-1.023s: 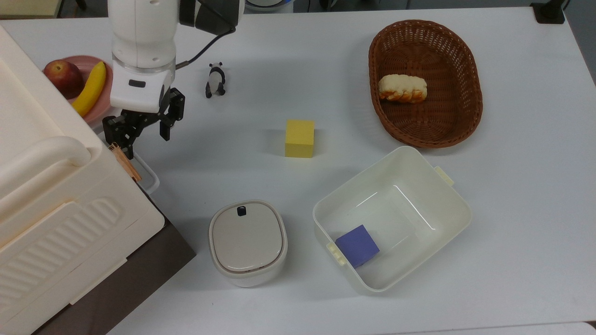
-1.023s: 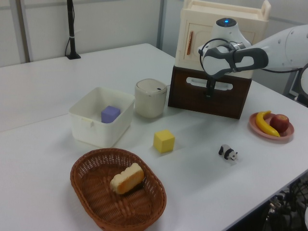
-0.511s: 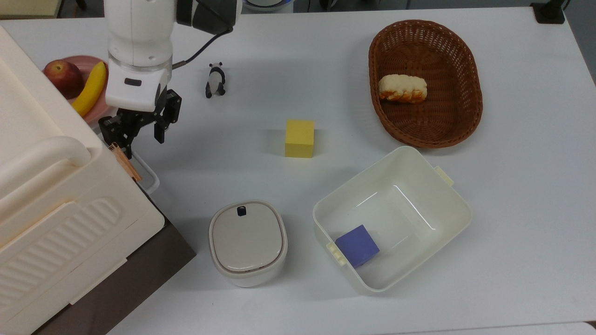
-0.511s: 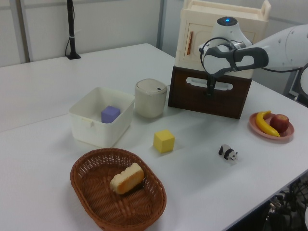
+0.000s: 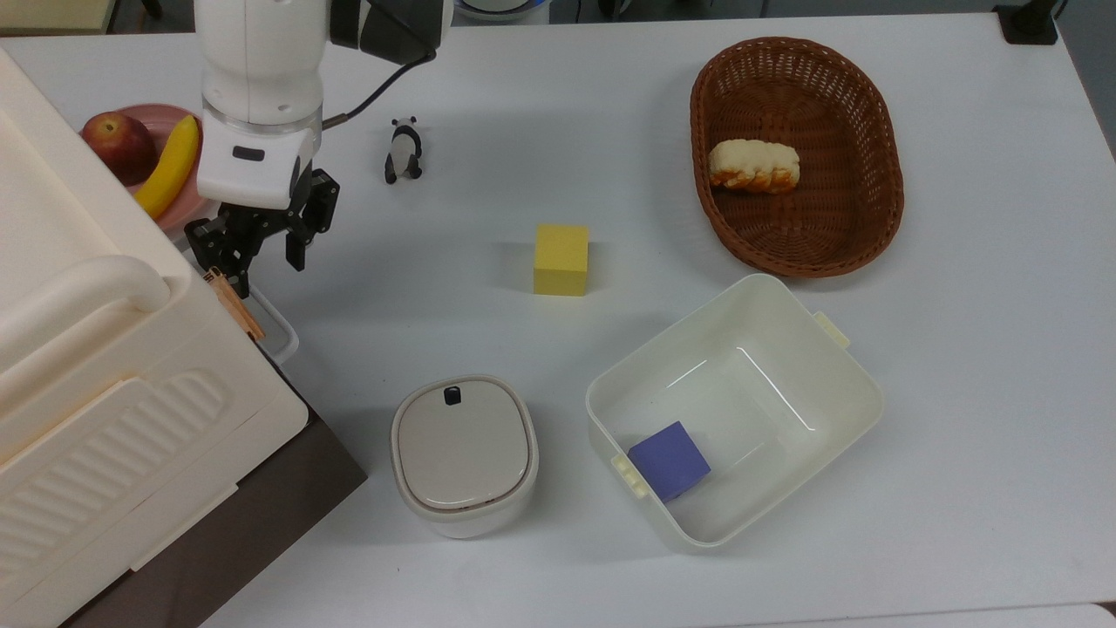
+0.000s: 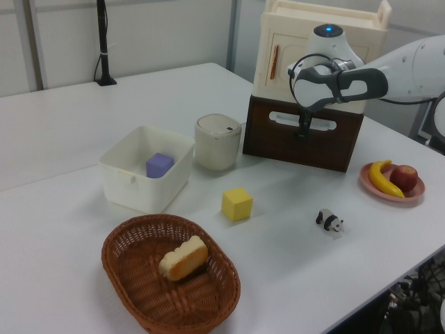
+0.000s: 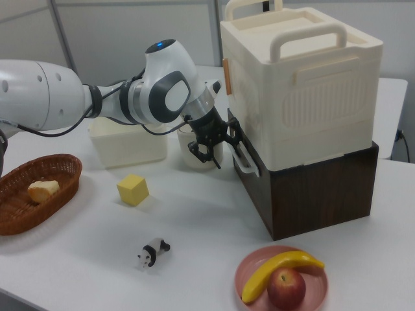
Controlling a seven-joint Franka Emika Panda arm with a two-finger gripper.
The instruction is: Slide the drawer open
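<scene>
Claw (image 5: 261, 249) spread, fingers straddling white loop handle (image 7: 245, 165); drawer (image 6: 302, 142) shut, at desk edge.

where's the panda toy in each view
Top view: panda toy, upper left of centre, right of the arm.
Left view: lower right, on the table near the front edge.
Right view: bottom centre.
Shared landmark: the yellow block nearby.

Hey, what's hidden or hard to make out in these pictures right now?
- Drawer interior: unseen in any view; the front is closed.
- White handle: in the top view, partly hidden by the claw.
- Claw: whether it touches the handle cannot be told.
</scene>
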